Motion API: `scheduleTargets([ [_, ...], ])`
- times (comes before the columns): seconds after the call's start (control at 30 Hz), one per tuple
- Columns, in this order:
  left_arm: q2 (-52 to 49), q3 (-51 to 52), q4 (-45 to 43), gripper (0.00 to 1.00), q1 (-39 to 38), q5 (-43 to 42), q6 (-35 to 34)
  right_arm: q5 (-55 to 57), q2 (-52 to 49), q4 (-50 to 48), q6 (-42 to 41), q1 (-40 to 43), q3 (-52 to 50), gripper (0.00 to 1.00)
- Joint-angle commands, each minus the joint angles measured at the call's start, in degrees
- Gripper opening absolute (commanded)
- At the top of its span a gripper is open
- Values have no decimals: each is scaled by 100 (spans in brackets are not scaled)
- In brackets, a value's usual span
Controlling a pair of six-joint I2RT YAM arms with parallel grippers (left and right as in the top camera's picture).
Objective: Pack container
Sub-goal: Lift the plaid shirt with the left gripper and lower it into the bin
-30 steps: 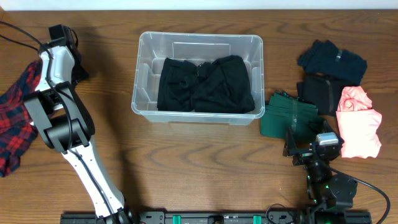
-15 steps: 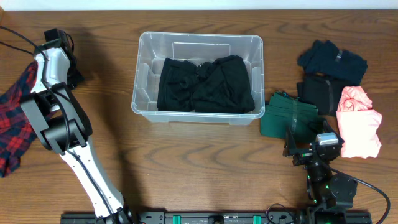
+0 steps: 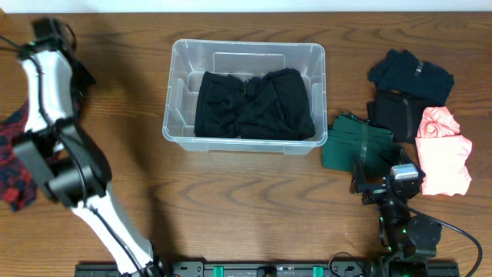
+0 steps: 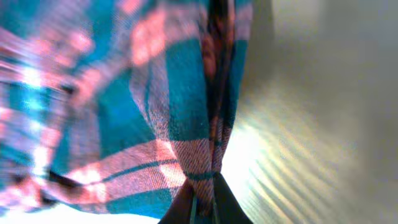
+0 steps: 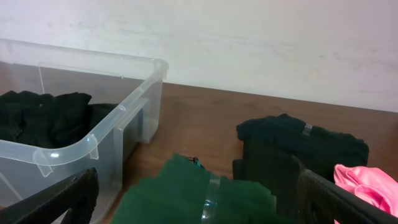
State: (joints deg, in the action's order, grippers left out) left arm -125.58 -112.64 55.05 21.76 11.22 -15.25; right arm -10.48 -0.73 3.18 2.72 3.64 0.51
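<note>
The left gripper (image 4: 200, 204) is clenching the plaid garment (image 4: 143, 93) left of the container (image 3: 246, 45) for packing; the right gripper (image 5: 199, 190) is waiting released, right of it.

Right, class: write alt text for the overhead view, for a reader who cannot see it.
A clear bin at centre holds black clothes. To its right lie folded piles: green pile, black pile, navy pile, pink pile. At far left, the left arm stands over a red plaid cloth.
</note>
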Motion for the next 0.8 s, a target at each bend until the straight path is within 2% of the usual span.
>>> scheduleTargets([
  [0.0, 1165, -264, -15, 6, -9, -946, 129, 13, 24, 4, -31, -20, -20, 99],
  [0.17, 2162, -264, -264, 6, -9, -1659, 153, 13, 24, 4, -31, -20, -20, 99],
  [0.37, 2964, -264, -557, 6, -15, -2124, 151, 13, 24, 4, -31, -20, -20, 99],
  [0.6, 3427, -264, -1021, 6, -35, -2907, 92, 13, 24, 4, -31, -20, -20, 99],
  [0.77, 3654, -264, -1360, 6, -35, -3200, -205, 15, 24, 4, -31, -20, -20, 99],
])
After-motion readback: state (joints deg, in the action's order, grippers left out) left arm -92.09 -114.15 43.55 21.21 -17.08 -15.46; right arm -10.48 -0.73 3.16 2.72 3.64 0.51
